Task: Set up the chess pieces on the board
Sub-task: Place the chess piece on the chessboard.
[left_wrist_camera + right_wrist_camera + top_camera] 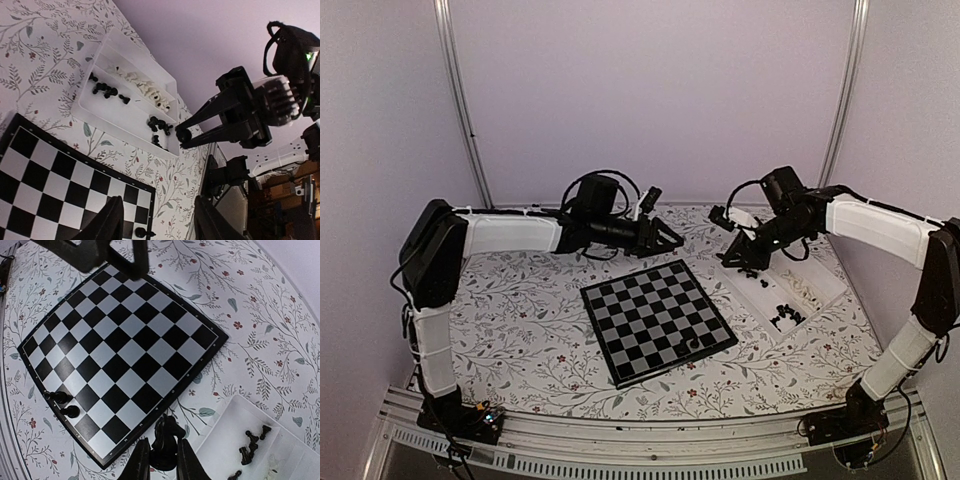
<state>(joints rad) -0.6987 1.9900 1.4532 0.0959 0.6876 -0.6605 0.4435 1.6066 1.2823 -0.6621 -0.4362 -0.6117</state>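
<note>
The board (655,320) lies flat in the middle and also shows in the right wrist view (125,345). Two black pieces (64,404) stand near the middle of its front edge. My right gripper (163,465) is shut on a black knight (169,440), held above the table between the board's edge and the white tray (227,422). The left wrist view shows it too (184,135). My left gripper (160,225) is open and empty, hovering beyond the board's far corner (665,240).
The white tray (820,298) at the right holds several loose black pieces (105,91) and cream pieces (145,87). A floral cloth covers the table (520,320). Walls enclose the back and sides.
</note>
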